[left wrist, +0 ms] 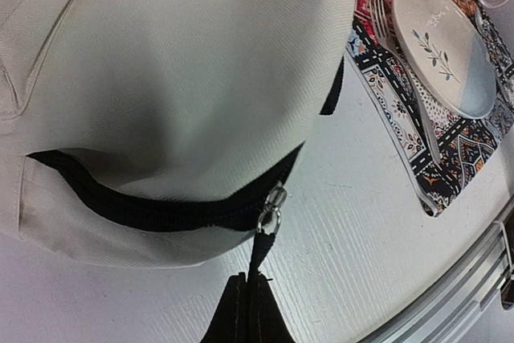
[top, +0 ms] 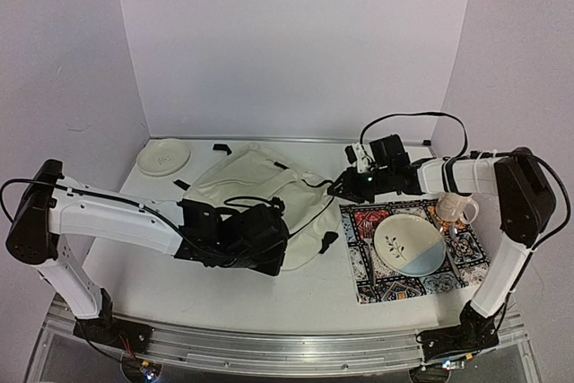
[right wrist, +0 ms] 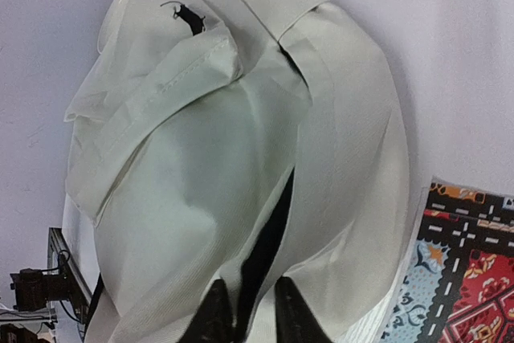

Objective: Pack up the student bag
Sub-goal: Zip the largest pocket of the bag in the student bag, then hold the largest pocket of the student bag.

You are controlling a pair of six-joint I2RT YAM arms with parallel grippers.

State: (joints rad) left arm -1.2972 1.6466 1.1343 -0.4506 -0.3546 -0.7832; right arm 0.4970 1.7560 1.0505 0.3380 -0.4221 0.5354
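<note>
The student bag (top: 251, 181), a cream fabric backpack, lies on its side in the middle of the table, also seen in both wrist views (left wrist: 177, 62) (right wrist: 201, 166). My left gripper (top: 283, 245) (left wrist: 250, 280) is at the bag's near edge. It is shut on the black pull strap (left wrist: 259, 256) that hangs from the metal zipper slider (left wrist: 271, 208); the black zipper (left wrist: 144, 206) runs off to the left. My right gripper (top: 346, 187) (right wrist: 250, 283) is at the bag's right side. Its jaws stand narrowly apart, straddling the fabric edge of a dark slit opening (right wrist: 269, 230).
A patterned multicolour mat (top: 459, 268) lies right of the bag. On it are a white-and-blue plate (top: 409, 247), a fork (left wrist: 384, 26) and a mug (top: 457, 209). A white plate (top: 163, 156) sits at the far left. White walls enclose the back and sides. A metal rail (top: 287, 347) edges the front.
</note>
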